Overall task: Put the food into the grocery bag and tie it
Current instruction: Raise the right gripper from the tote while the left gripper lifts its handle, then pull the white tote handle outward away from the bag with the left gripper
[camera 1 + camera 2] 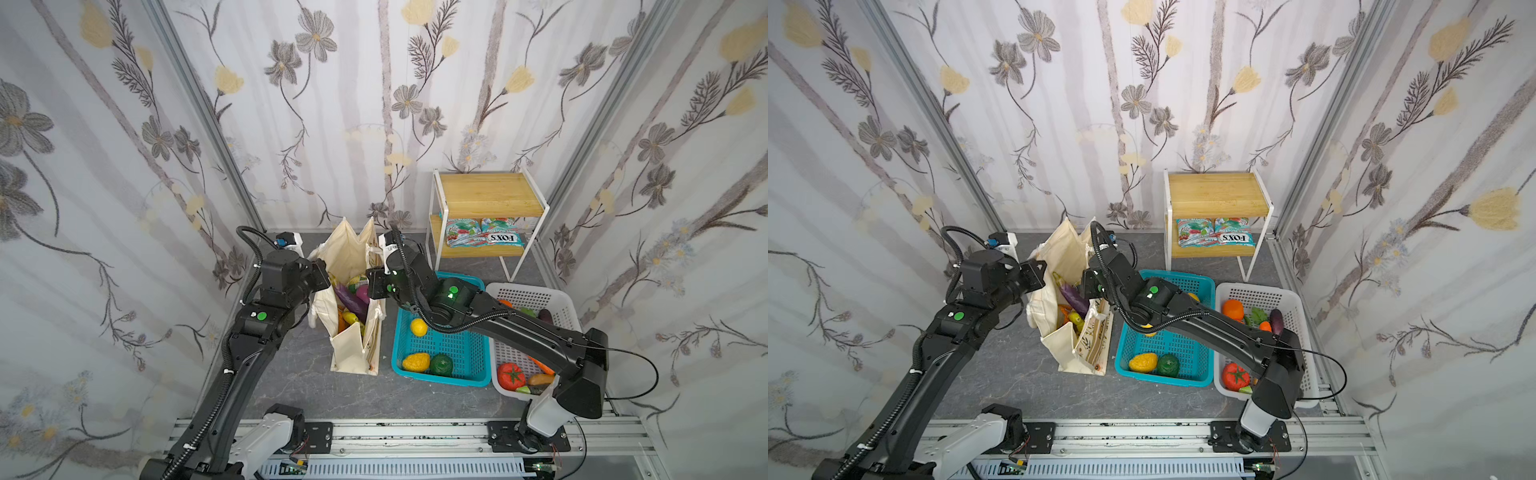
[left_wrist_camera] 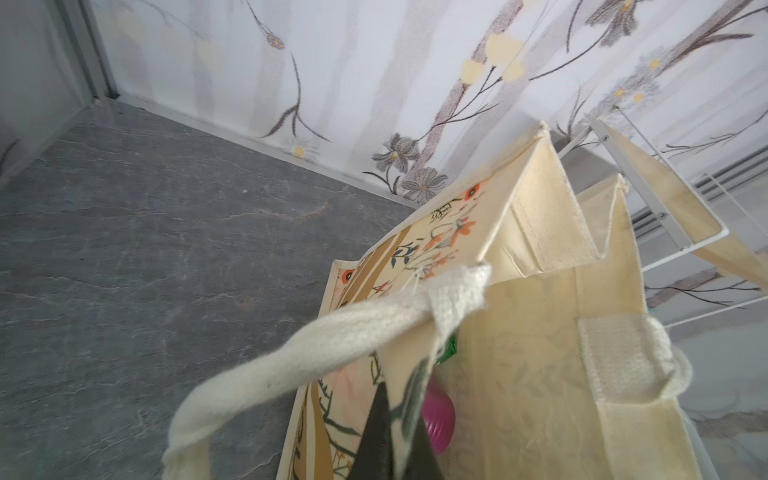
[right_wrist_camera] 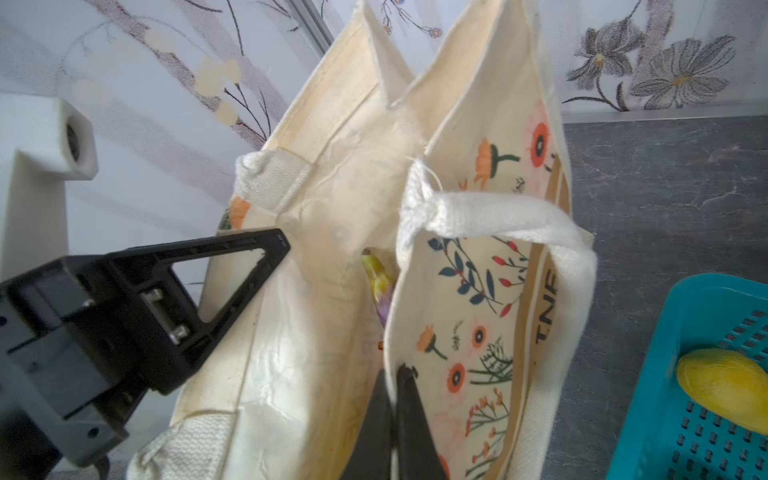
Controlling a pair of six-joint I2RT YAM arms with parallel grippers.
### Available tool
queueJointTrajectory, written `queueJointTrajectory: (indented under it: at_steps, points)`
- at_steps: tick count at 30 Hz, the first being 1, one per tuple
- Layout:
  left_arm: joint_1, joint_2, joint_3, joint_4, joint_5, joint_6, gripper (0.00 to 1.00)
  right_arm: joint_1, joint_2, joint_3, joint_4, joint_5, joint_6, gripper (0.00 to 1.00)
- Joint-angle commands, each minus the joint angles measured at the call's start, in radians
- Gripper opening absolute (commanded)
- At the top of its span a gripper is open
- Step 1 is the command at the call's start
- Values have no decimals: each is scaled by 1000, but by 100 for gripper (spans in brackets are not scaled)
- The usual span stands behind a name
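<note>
We see the grocery bag (image 1: 351, 353) standing upright on the grey surface (image 1: 291, 374), its mouth spread open, and we place everything else from it. The left gripper (image 2: 397, 415) is closed on the rim of the bag's wall on that arm's side, cloth pinched between its fingers. The right gripper (image 3: 394, 386) is clamped the same way on the rim of the opposite wall, near a white rope handle (image 3: 498, 220). Inside the bag lie a purple eggplant (image 1: 351, 299) and a yellow banana (image 1: 350, 318). A teal basket (image 1: 451, 347) sits just beside the bag on the right arm's side, with a yellow fruit (image 1: 419, 327) in it.
</note>
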Motion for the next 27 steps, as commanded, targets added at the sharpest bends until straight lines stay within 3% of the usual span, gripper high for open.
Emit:
queueJointTrajectory:
  at_steps: [1, 4, 7, 12, 17, 20, 27]
  points:
    - [18, 8, 52, -10, -151, 63, 0, -43, -52, -66, 51, 3, 23, 0]
    - [28, 16, 75, -39, -175, 66, 0, -64, -102, -132, 51, 27, 29, 0]
    - [22, 35, 73, -40, -109, 44, 0, -68, -112, -157, 67, 14, 29, 0]
    - [-46, 78, 58, -18, -48, 7, 0, -55, -55, -122, 101, -48, 42, 0]
    - [-56, 99, 52, 26, -3, -24, 1, -53, 20, -50, 98, -81, 34, 0]
    - [-56, 90, 67, 38, -10, -20, 16, -69, 38, -40, 99, -98, 40, 0]
    - [-16, 43, 158, 37, -17, -21, 77, -99, 7, -92, 103, -97, 53, 0]
